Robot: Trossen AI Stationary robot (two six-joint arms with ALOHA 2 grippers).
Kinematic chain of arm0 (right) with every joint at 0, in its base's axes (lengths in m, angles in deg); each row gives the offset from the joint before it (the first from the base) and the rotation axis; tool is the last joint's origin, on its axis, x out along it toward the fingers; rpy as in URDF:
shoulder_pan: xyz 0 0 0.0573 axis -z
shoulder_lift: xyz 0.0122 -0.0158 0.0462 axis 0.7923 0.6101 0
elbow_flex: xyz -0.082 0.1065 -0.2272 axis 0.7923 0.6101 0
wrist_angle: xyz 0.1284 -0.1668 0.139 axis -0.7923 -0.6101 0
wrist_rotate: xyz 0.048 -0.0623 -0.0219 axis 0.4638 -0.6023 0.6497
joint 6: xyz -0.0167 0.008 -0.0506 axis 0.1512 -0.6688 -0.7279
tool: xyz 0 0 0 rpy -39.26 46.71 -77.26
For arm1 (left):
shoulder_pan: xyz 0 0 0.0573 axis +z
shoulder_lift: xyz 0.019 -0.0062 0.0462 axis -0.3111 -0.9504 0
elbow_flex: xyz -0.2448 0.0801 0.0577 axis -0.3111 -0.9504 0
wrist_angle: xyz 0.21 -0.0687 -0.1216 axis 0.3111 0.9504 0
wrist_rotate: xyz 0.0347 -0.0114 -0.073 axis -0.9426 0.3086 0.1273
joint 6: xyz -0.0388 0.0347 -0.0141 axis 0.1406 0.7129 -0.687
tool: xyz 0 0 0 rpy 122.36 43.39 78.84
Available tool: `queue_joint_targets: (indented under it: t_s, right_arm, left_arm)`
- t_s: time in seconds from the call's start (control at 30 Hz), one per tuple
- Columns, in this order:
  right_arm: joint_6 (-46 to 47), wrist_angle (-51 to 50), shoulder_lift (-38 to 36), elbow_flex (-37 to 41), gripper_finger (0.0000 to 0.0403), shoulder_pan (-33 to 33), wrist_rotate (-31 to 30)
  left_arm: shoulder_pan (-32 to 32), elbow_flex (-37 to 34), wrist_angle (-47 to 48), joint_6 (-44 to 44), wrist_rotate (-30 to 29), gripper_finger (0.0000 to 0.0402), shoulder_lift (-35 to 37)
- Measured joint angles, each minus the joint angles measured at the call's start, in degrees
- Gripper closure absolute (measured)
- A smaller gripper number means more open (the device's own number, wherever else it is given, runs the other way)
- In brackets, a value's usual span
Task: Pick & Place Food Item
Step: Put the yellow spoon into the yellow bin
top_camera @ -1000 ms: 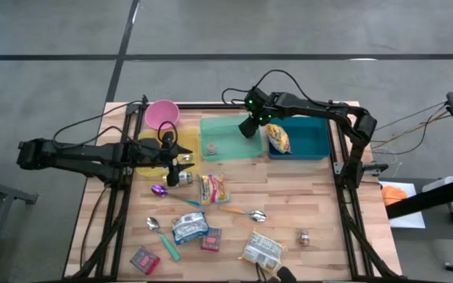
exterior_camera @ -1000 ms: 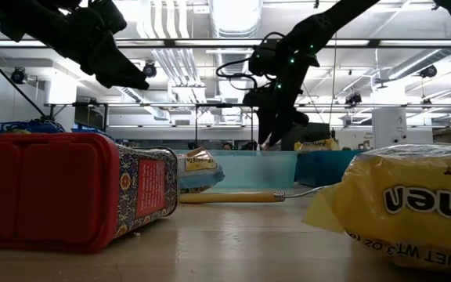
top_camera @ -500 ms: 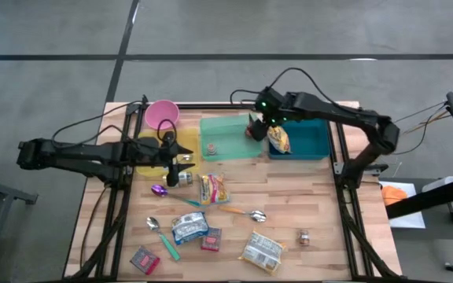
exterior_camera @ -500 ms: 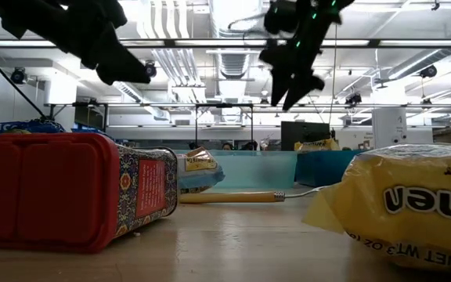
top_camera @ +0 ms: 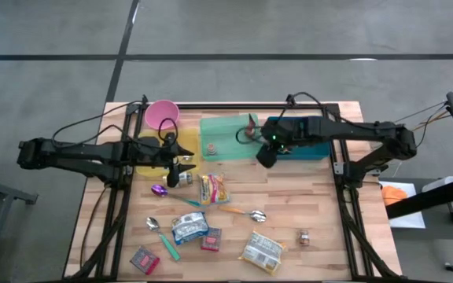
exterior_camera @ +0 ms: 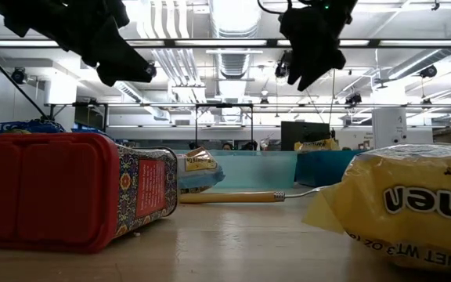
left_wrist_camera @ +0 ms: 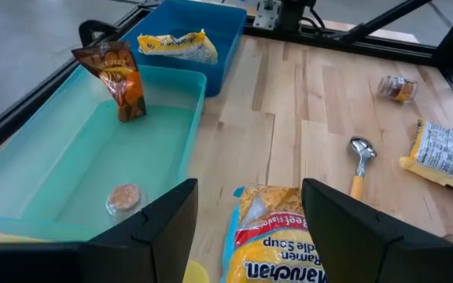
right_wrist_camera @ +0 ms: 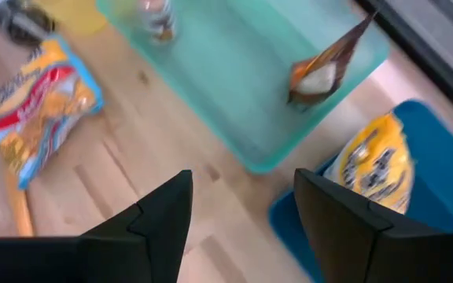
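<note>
At table height, a red tin (exterior_camera: 69,188) with a patterned side lies close to the lens on the wooden table (exterior_camera: 233,243). A yellow noodle packet (exterior_camera: 409,207) fills the near right corner. Between them, farther back, lie a spoon with an orange handle (exterior_camera: 245,197), a teal tray (exterior_camera: 249,168) and a blue bin (exterior_camera: 323,166). The left gripper (exterior_camera: 120,66) hangs high above the tin; the right gripper (exterior_camera: 312,55) hangs high over the trays, empty.
</note>
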Motion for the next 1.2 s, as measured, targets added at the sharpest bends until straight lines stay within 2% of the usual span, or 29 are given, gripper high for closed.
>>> queue_joint_targets:
  t_s: [0.2, 0.37, 0.47, 0.6, 0.77, 0.9, 1.07, 1.2]
  right_arm:
    - [3.3, 0.8, 0.3, 2.6, 0.0183, -5.4, -0.9]
    - [5.5, 2.2, 1.0, 3.3, 0.0183, -10.6, -4.9]
    - [5.3, 4.0, 2.1, 3.3, 0.0183, -13.6, -5.2]
    - [4.5, 6.2, 4.7, 3.3, 0.0184, -17.0, -5.2]
    - [-1.2, 10.3, 9.8, 3.3, 0.0184, -20.5, -4.7]
    - [-4.7, 14.9, 14.0, 3.3, 0.0184, -22.5, -2.1]
    - [-5.4, 19.8, 18.6, 3.3, 0.0184, -24.5, -1.4]
    - [-5.3, 20.2, 21.7, 3.3, 0.0184, -25.2, -0.6]
  left_arm:
    - [0.0, -0.3, -0.3, -0.2, 0.0, 0.0166, -0.3]
    - [0.0, -0.3, 0.0, -0.5, 0.5, 0.0166, -0.4]
    - [0.0, -0.4, 0.1, -0.5, 1.3, 0.0166, -0.4]
    - [0.0, -0.4, 1.1, -0.4, 1.5, 0.0166, -0.4]
    - [0.0, -0.4, 2.2, -0.4, 1.5, 0.0166, -0.4]
    - [0.0, -0.4, 3.3, -0.4, 1.5, 0.0166, -0.4]
    - [0.0, -0.4, 4.4, 0.1, 1.5, 0.0166, -0.4]
    - [0.0, -0.4, 4.4, 0.2, 1.5, 0.0166, -0.4]
